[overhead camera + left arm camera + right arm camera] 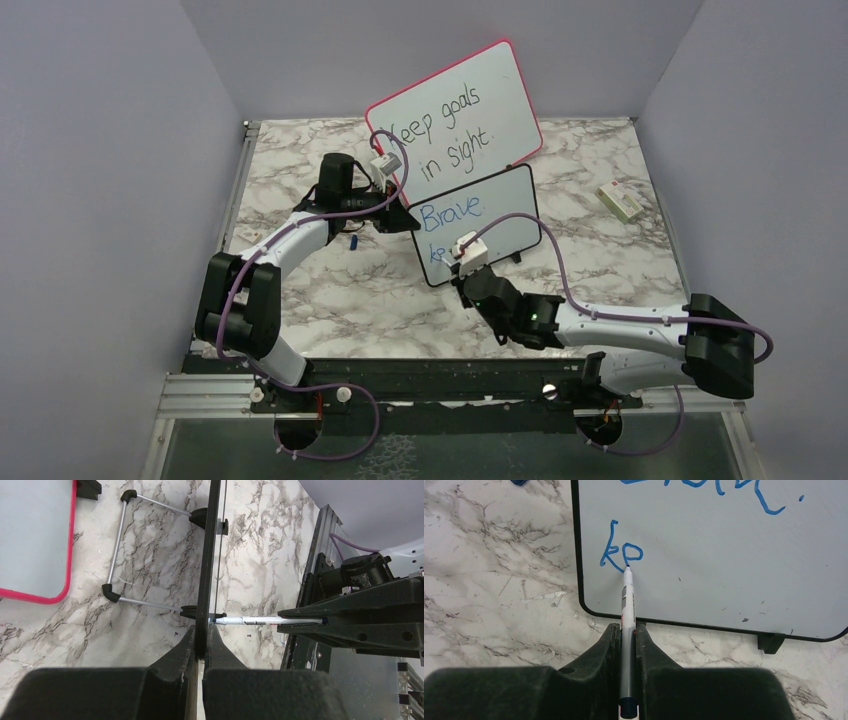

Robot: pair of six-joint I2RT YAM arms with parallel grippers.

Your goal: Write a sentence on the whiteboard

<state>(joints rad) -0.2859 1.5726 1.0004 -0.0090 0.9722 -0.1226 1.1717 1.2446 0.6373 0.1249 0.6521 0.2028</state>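
- The left gripper [201,641] is clenched on the left edge of the small black-framed whiteboard [505,215]. The whiteboard stands on its feet on the marble surface [330,300], just in front of the pink-framed board [512,85]. If that pinch slips on the thin frame, the whiteboard likely swivels or tips back under the pen's push.
- The blue sentence [621,555] reads "Brave." with only "ke" begun beneath it. These strokes could smear if the tip drags back across them.
- The right gripper [628,630] is clamped around the marker [628,592], whose tip touches the whiteboard. Too much pressure could twist the marker in the jaws, and too little would leave gaps in the letters.
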